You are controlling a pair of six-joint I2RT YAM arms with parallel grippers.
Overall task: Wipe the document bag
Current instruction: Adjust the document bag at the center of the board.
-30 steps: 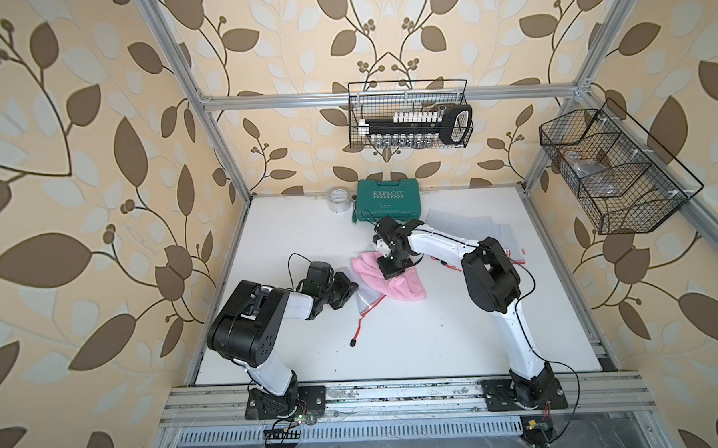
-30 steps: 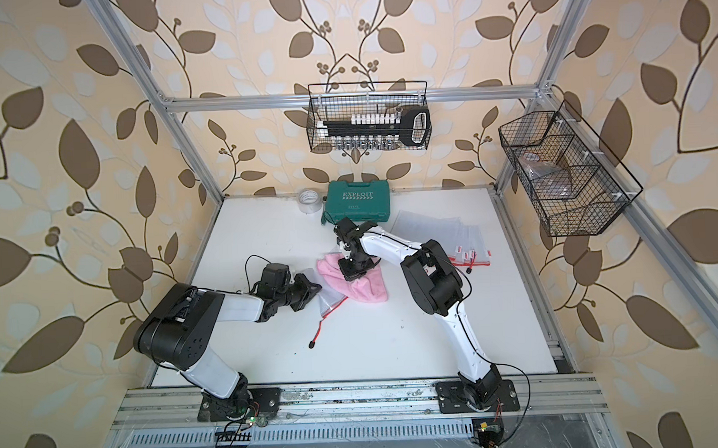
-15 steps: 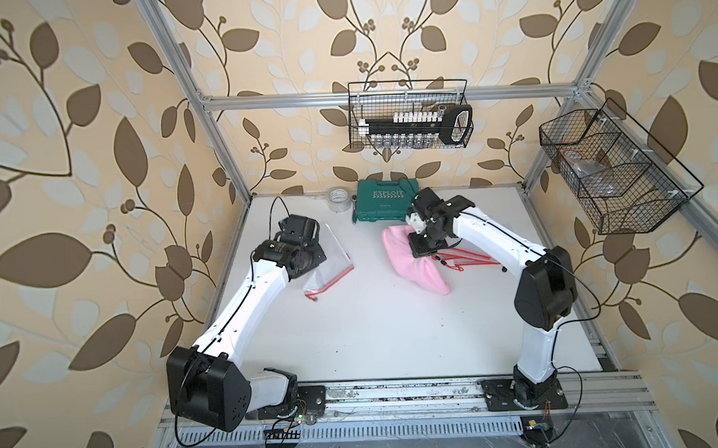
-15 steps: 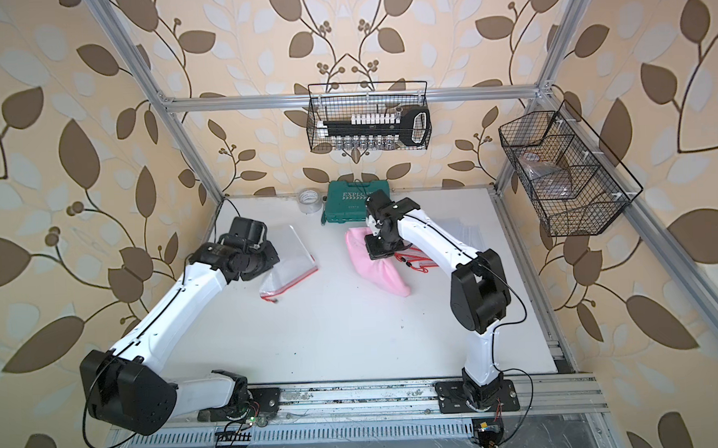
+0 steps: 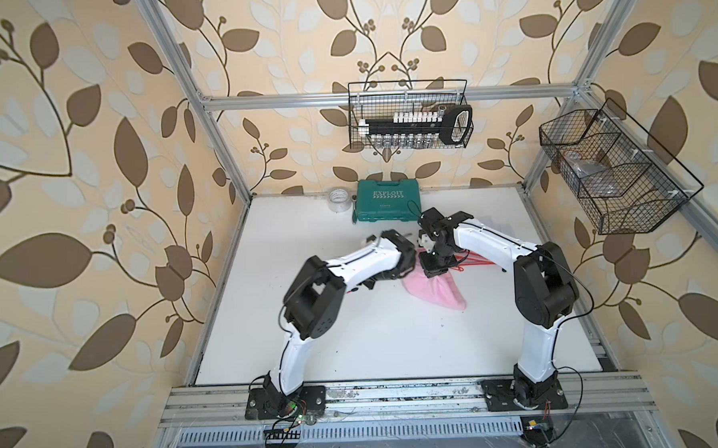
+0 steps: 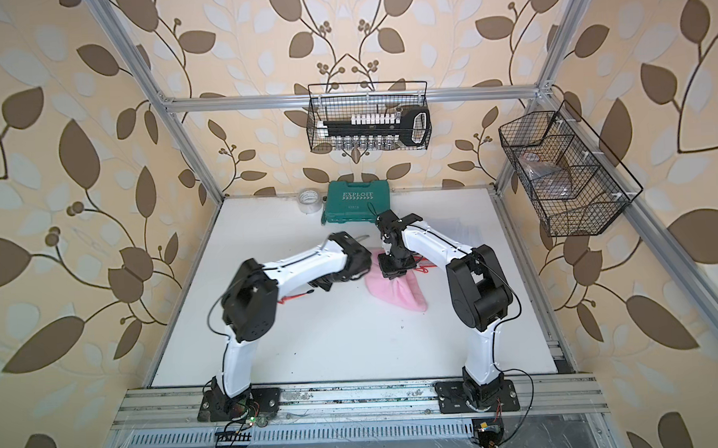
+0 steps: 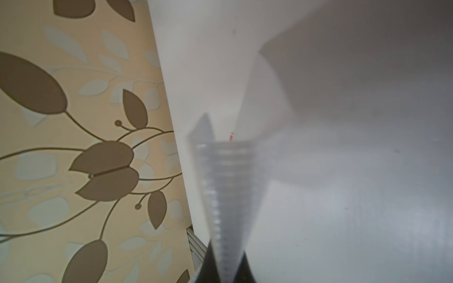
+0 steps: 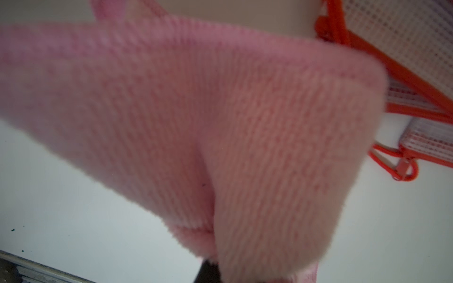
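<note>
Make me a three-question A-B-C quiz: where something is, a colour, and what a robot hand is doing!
1. Where is the green case? A. Back of the table, beside the tape roll. B. Table's front edge. C. Table's middle.
2. What colour is the cloth? A. Blue. B. Pink. C. Yellow.
3. The right hand is: A. Open, empty. B. Shut on the cloth. C. Shut on the tape roll.
Answers: 1A, it sits by the tape roll at the far edge; 2B, both top views show pink; 3B, cloth bunches from its closed jaws.
</note>
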